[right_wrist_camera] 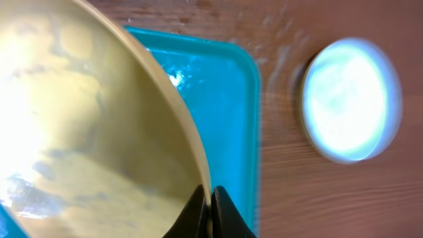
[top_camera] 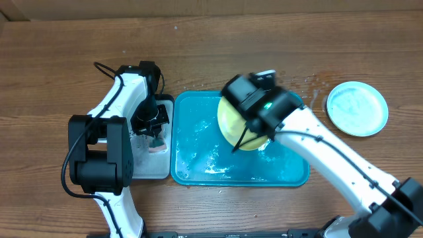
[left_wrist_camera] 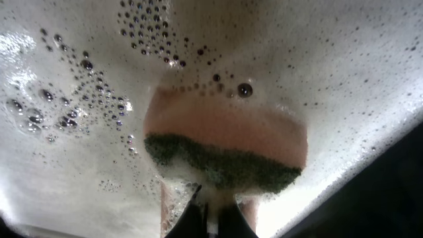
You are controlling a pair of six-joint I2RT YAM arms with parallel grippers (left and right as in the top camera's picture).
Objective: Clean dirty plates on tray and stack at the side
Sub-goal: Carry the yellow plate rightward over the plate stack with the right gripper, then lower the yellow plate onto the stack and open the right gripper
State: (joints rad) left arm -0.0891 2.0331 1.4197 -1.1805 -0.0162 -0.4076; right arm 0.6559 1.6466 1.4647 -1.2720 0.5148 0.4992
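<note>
My right gripper point(right_wrist_camera: 210, 211) is shut on the rim of a yellow-green plate point(right_wrist_camera: 86, 132), holding it tilted over the teal tray point(top_camera: 198, 165). The plate also shows in the overhead view point(top_camera: 234, 122), partly under the right wrist. A light blue rimmed plate point(top_camera: 357, 108) lies flat on the table to the right of the tray; it also shows in the right wrist view point(right_wrist_camera: 350, 99). My left gripper point(left_wrist_camera: 210, 218) is shut on a pink sponge with a green scouring side point(left_wrist_camera: 225, 142), pressed into foamy water. No third plate is in view.
A small grey tray point(top_camera: 149, 170) with soapy water stands against the teal tray's left side, with the left gripper point(top_camera: 153, 129) and sponge in it. Water and foam lie in the teal tray point(right_wrist_camera: 225, 86). Wet spots mark the wood near the blue plate.
</note>
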